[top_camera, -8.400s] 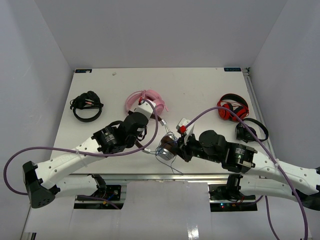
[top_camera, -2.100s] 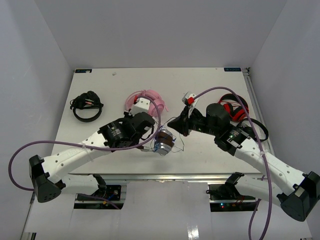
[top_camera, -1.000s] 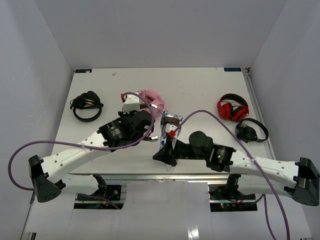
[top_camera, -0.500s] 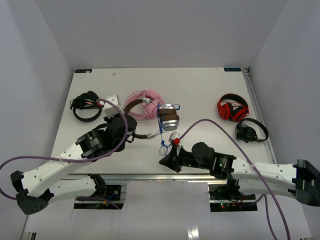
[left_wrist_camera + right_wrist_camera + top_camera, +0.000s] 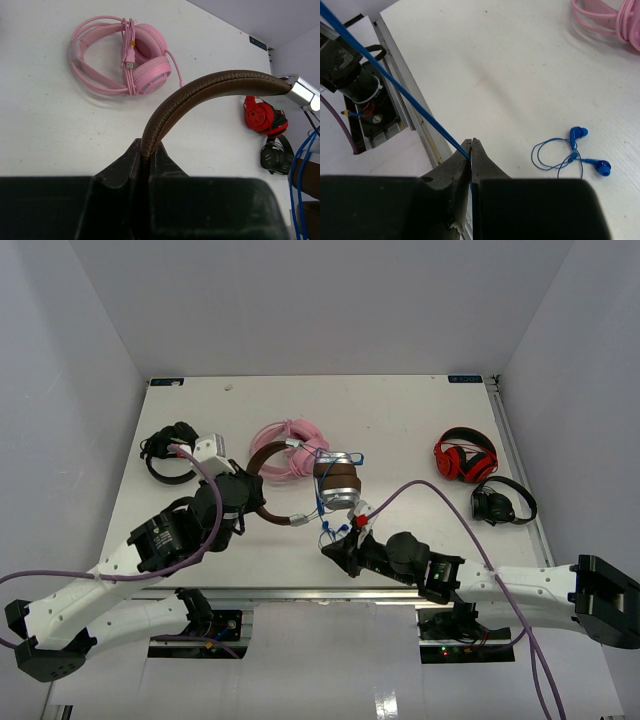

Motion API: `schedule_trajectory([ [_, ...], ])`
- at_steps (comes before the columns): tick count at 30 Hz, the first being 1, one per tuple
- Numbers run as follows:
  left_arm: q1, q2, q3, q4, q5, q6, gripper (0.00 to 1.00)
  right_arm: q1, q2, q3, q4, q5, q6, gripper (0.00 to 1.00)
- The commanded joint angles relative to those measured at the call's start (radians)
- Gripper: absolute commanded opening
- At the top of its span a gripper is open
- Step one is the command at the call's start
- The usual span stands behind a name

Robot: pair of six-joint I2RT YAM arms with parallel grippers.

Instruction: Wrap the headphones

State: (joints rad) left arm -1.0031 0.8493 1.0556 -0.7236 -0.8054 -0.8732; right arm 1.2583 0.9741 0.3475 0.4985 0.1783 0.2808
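The headphones hang in the air over mid-table, their silver-and-brown ear cup upright with blue cord looped round it. My left gripper is shut on the brown headband; in the left wrist view the headband arches up from my closed gripper to a silver arm. My right gripper sits just in front of the ear cup, shut on the cord. In the right wrist view the taut blue cord runs into the closed gripper. Blue earbuds on a thin cord dangle above the table.
Pink headphones lie just behind the brown ones, also in the left wrist view. Red-and-black headphones and black headphones lie at the right. Another black pair lies at the left. The table's front rail is close under my right gripper.
The headphones went from the front centre up to mid-table beside the pink pair. My left arm drew back left with the headband. My right gripper swung round to the front, holding the cord.
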Motion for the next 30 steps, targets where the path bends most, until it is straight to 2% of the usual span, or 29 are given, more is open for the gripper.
schedule_trajectory([
  [1, 0.006, -0.059, 0.009, 0.099, 0.060, -0.059, 0.00, 0.006, 0.042, -0.039, 0.205, 0.023, -0.045, 0.08],
  [12, 0.006, -0.082, 0.021, 0.122, 0.120, -0.085, 0.00, 0.006, 0.263, -0.047, 0.497, -0.070, -0.155, 0.08],
  [20, 0.006, -0.108, 0.027, 0.126, 0.136, -0.085, 0.00, 0.004, 0.449, -0.028, 0.654, -0.109, -0.171, 0.13],
  [26, 0.006, -0.130, 0.027, 0.126, 0.147, -0.079, 0.00, -0.004, 0.542, -0.043, 0.773, -0.126, -0.161, 0.08],
  [30, 0.006, -0.156, 0.019, 0.136, 0.210, -0.064, 0.00, -0.049, 0.587, -0.078, 0.862, -0.142, -0.127, 0.08],
])
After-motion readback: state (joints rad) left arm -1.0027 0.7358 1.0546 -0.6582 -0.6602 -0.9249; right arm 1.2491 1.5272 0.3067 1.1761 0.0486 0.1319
